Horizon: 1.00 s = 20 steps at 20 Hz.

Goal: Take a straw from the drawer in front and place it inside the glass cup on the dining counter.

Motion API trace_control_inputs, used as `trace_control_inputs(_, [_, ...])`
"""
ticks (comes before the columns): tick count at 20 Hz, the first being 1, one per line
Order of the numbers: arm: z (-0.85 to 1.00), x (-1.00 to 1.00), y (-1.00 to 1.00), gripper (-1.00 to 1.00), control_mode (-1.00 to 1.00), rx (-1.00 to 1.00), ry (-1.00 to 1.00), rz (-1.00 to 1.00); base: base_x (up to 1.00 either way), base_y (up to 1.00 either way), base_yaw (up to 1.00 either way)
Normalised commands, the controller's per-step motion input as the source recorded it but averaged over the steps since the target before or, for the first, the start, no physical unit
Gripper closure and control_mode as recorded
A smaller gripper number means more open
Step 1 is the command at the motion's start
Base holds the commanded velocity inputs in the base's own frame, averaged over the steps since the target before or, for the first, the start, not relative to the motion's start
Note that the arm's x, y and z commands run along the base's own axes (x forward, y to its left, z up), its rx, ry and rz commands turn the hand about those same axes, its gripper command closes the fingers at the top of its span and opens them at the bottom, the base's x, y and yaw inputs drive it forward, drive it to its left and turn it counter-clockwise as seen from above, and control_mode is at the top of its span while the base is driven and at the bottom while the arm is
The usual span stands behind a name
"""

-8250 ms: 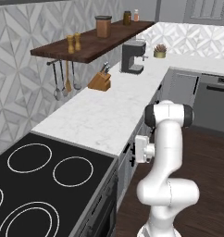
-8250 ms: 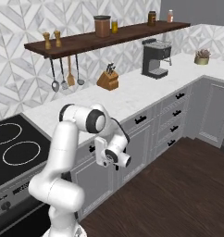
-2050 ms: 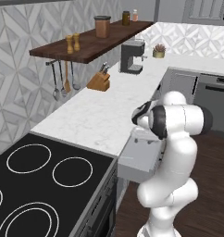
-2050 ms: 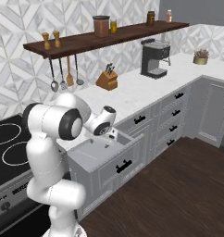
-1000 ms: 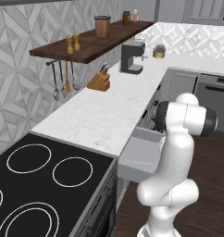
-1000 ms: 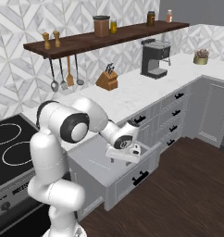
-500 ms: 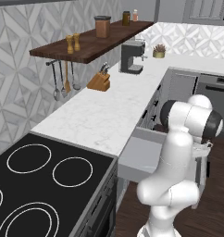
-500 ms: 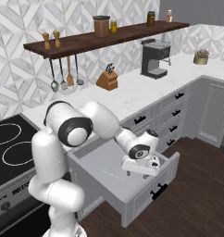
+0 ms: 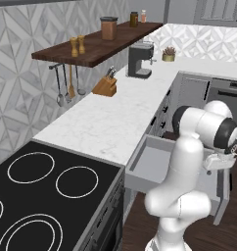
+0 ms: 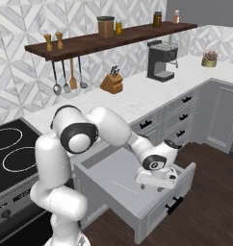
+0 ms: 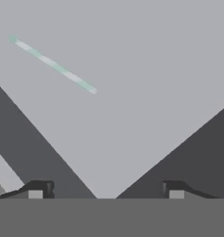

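Observation:
The wide light-grey drawer stands pulled far out from under the worktop, its small black handle on the flat front. It also appears beside my arm as the open drawer. A thin pale green-and-white straw lies flat on the drawer's grey floor. My gripper hangs over the drawer's inside near its front, pointing down. My gripper is open, its fingertips wide apart with nothing between them, and the straw lies well ahead of them. The glass cup and the dining counter are out of view.
A black cooktop adjoins the marble worktop. On the worktop stand a knife block and a coffee machine, under a wooden shelf. More drawers line the cabinet run; dark wood floor lies in front.
The drawer, shut at first, has slid out step by step with my hand. Over the last second it came out further, and my gripper now hangs open over its inside.

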Motion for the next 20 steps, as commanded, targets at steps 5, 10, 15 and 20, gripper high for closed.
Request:
trace_control_inputs(5, [0.11, 0.37, 0.53, -1.0, -1.0, -0.01, -0.05, 0.06, 0.0, 0.0, 0.0])
trace_control_inputs(10, [-0.01, 0.35, 0.61, -1.0, -1.0, -0.02, -0.04, 0.05, 0.0, 0.0, 0.0])
trace_control_inputs(15, [-0.33, 0.25, 0.35, -1.0, -1.0, -0.01, -0.04, 0.06, 0.0, 0.0, 0.0])
trace_control_inputs(20, [-0.44, 0.31, 0.0, -1.0, -1.0, 0.0, -0.04, 0.09, 0.0, 0.0, 0.0])
